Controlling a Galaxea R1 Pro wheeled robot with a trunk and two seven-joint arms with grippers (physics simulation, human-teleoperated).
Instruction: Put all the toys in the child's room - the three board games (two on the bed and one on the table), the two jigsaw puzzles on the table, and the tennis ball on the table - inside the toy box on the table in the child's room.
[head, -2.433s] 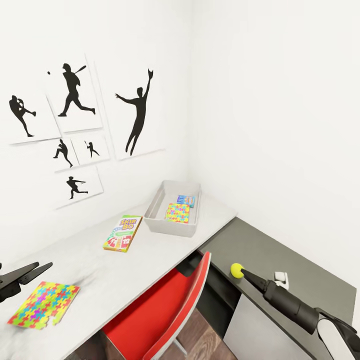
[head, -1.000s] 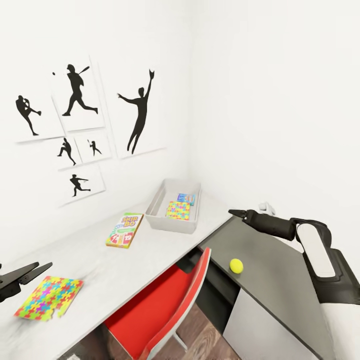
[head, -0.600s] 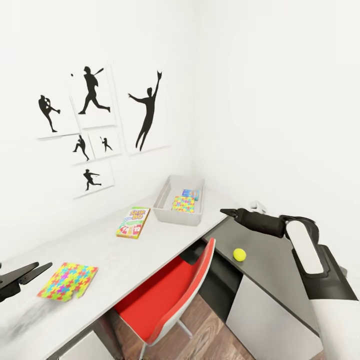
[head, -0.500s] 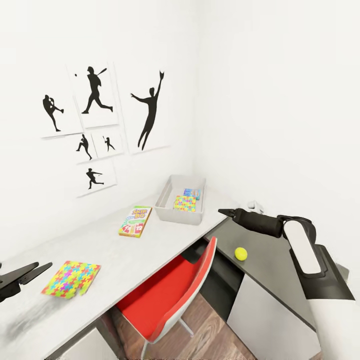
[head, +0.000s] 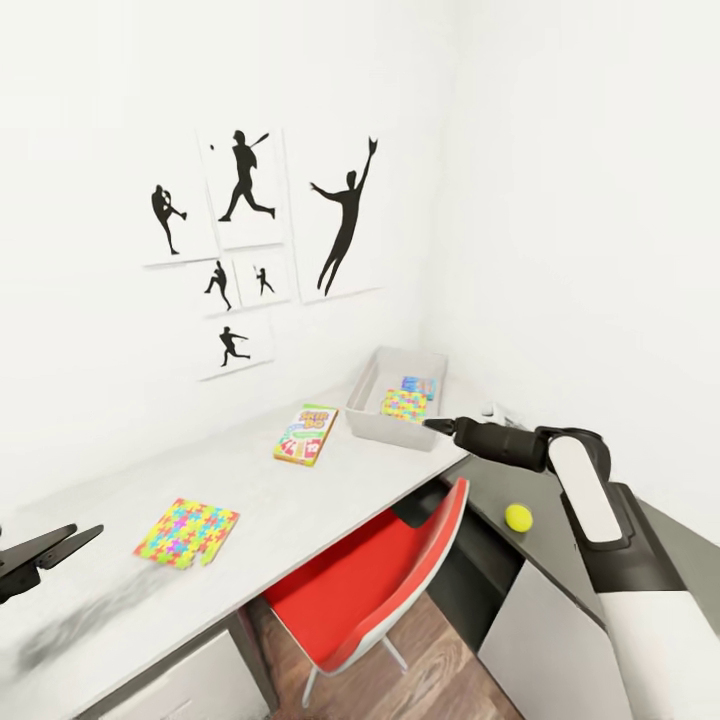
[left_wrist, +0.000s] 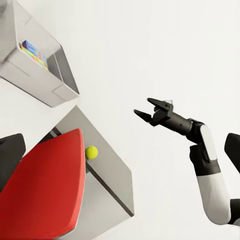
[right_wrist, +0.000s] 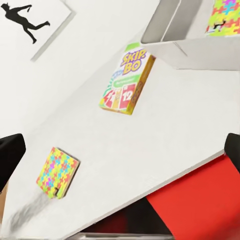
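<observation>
Our right gripper (head: 432, 424) hangs spread and empty beside the toy box (head: 368, 415); the tennis ball (head: 517, 516) lies loose on the dark cabinet (head: 668, 545) and could roll off if nudged.

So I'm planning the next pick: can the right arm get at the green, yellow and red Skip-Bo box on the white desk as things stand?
Probably yes: the right gripper hangs open above the white desk, with nothing between it and the Skip-Bo box.

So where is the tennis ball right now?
In the head view the tennis ball lies on the dark grey cabinet at lower right, just beyond the red chair, below the right gripper.
</observation>
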